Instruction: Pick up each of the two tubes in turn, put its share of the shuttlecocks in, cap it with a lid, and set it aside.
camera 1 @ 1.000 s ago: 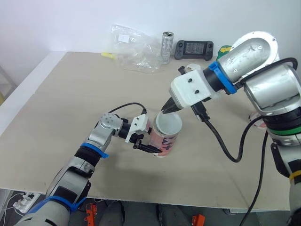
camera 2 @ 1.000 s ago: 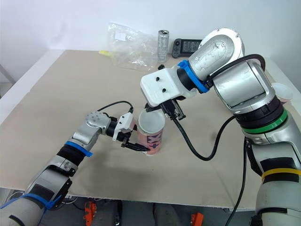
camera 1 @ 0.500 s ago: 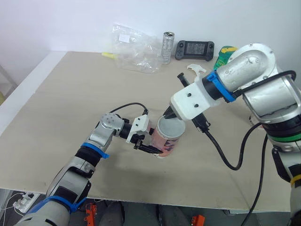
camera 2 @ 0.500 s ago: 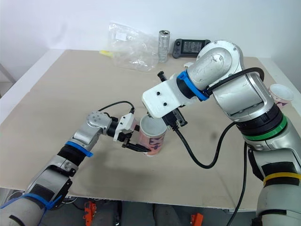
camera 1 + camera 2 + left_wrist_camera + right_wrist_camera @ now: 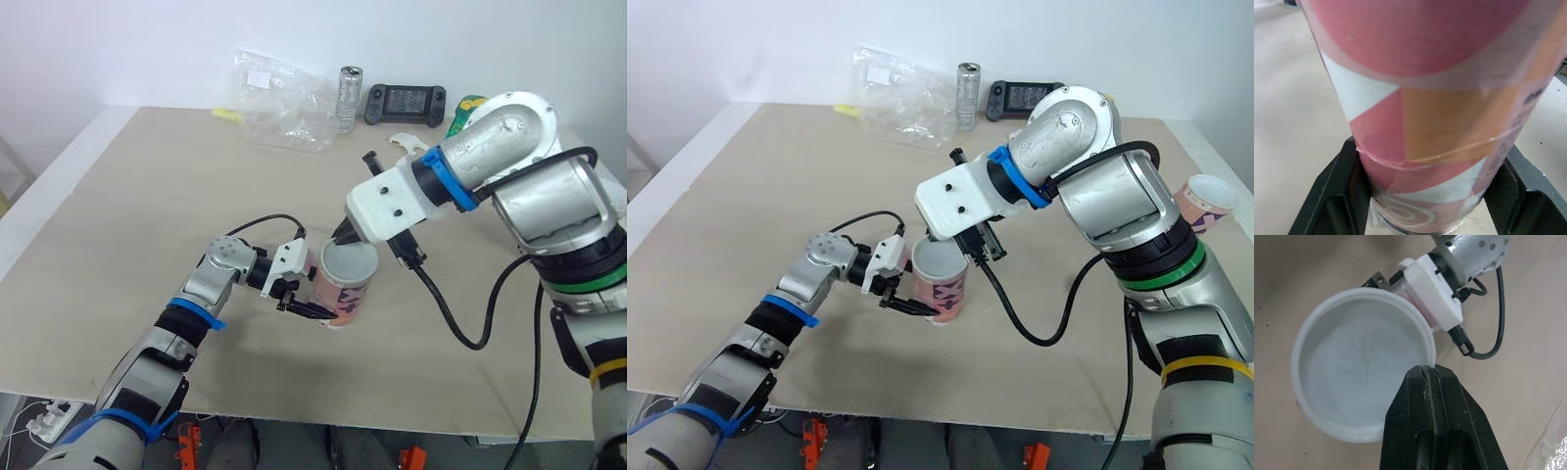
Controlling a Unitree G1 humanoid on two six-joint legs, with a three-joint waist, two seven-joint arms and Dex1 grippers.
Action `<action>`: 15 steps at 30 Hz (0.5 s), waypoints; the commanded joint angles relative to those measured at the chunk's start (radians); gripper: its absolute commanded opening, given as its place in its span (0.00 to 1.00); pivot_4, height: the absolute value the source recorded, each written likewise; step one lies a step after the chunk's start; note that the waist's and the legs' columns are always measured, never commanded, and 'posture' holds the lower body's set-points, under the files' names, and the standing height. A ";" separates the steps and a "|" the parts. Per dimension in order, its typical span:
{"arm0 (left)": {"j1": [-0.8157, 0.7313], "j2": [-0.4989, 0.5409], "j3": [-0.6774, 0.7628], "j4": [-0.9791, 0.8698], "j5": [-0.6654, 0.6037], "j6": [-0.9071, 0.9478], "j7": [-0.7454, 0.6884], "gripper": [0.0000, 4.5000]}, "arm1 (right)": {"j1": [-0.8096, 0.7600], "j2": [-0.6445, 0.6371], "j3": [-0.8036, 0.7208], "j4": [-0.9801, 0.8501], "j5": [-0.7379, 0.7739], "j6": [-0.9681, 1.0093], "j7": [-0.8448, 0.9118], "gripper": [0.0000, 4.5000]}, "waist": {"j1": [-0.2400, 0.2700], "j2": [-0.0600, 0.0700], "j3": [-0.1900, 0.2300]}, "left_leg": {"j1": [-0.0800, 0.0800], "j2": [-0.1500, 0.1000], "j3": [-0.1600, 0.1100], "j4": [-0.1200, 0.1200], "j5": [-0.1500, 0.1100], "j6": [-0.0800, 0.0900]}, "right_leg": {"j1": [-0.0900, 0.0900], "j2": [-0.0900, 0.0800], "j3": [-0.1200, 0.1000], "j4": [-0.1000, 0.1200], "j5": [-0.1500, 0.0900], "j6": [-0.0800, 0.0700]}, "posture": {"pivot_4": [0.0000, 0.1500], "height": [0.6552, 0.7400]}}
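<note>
A pink, orange and white patterned tube (image 5: 342, 296) stands upright on the table's middle, and my left gripper (image 5: 302, 295) is shut around its lower part. In the left wrist view the tube (image 5: 1440, 98) sits between the black fingers (image 5: 1334, 193). A white translucent lid (image 5: 350, 261) lies over the tube's mouth. My right gripper (image 5: 343, 235) is shut on the lid's rim from above, as the lid (image 5: 1359, 367) shows in the right wrist view. A second pink tube (image 5: 1205, 199), a white lid on its top, stands at the table's right edge.
At the back of the table are a crumpled clear plastic bag (image 5: 279, 98), a metal can (image 5: 349, 98), a black game controller (image 5: 405, 100) and a green object (image 5: 464, 108). A small white piece (image 5: 407, 144) lies behind my right arm.
My right gripper has shifted slightly with the lid; the lid was on the tube's mouth half a second ago and still is. The left gripper has held still, but the tube's top has tipped slightly to the left.
</note>
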 commanded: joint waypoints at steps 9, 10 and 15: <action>0.031 0.043 -0.030 0.069 0.074 0.026 0.005 0.63 | 0.009 -0.100 0.015 -0.059 0.060 -0.028 0.046 0.01 | 0.000 0.000 0.000 | 0.000 0.000 0.000 0.000 0.000 0.000 | 0.000 0.000 0.000 0.000 0.000 0.000 | 1.00 1.00; 0.030 0.043 -0.031 0.069 0.073 0.027 0.005 0.63 | 0.011 -0.102 0.017 -0.061 0.059 -0.030 0.046 0.01 | 0.000 0.000 0.000 | 0.000 0.000 0.000 0.000 0.000 0.000 | 0.000 0.000 0.000 0.000 0.000 0.000 | 1.00 1.00; 0.031 0.045 -0.031 0.065 0.072 0.029 0.005 0.63 | 0.042 -0.094 0.034 -0.057 0.016 -0.056 0.046 0.01 | 0.001 -0.001 -0.001 | 0.000 0.000 0.000 0.000 0.000 0.000 | 0.000 0.000 0.000 0.000 0.000 0.000 | 1.00 1.00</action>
